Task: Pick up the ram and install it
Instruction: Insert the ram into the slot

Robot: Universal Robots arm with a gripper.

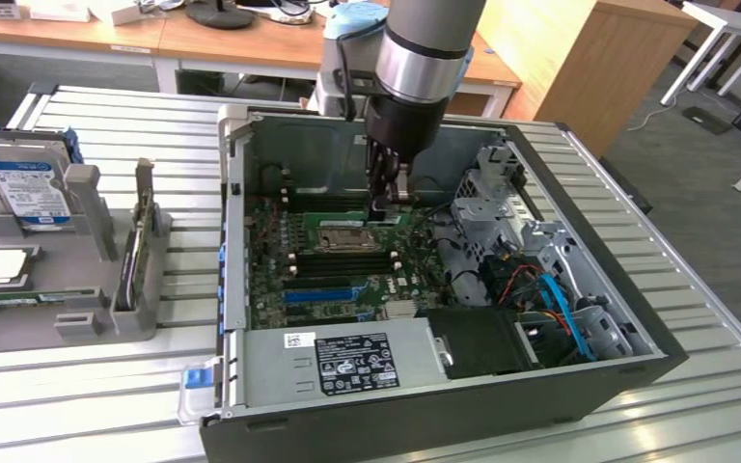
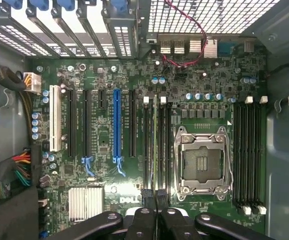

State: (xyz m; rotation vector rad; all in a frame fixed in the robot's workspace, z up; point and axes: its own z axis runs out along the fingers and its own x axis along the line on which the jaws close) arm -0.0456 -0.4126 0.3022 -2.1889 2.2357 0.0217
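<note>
My gripper (image 1: 390, 198) is lowered into the open computer case (image 1: 235, 193), over the motherboard (image 1: 281, 280). It is shut on the ram (image 1: 384, 215), a slim green strip held on its long edge. In the wrist view the ram (image 2: 155, 145) shows edge-on as a thin line running away from my gripper (image 2: 156, 201). It lies along the black memory slots (image 2: 162, 145) beside the silver CPU socket (image 2: 203, 162). Whether it sits down in a slot or hangs just above I cannot tell.
A second bank of memory slots (image 2: 249, 155) lies on the socket's other side. A blue expansion slot (image 2: 117, 125), the power supply (image 1: 344, 362) and the drive cage (image 1: 486, 193) ring the work area. A grey rack (image 1: 81, 193) with a hard drive (image 1: 23, 188) stands at the exterior view's left.
</note>
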